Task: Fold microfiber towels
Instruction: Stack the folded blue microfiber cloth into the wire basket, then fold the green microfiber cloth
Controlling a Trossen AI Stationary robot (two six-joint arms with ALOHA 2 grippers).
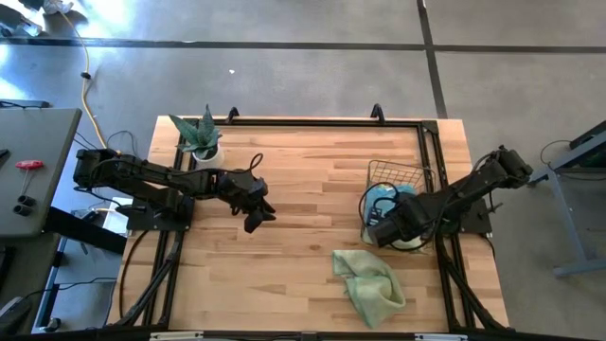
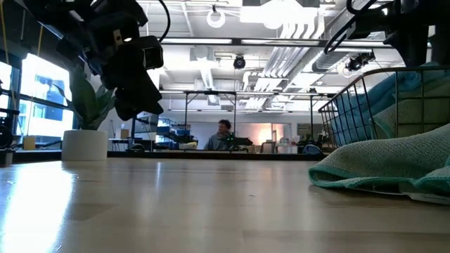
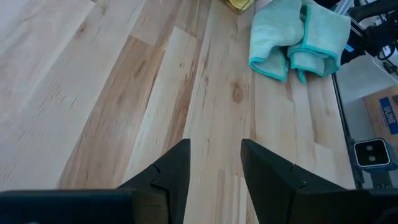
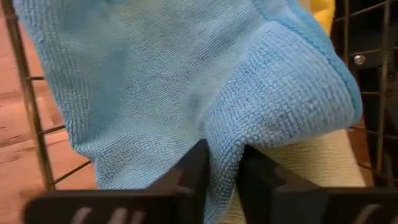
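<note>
Wooden table bears one green towel; right fingers pinch one blue towel, left fingers parted.

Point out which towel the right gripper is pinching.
The light blue towel in the wire basket: a fold of it sits between the right gripper fingers. The pale green towel lies loose on the table, untouched.

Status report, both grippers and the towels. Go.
Left gripper open, empty, above bare table. Right gripper in the wire basket, pinching the light blue towel. Green towel crumpled on table. Nothing in the way.
</note>
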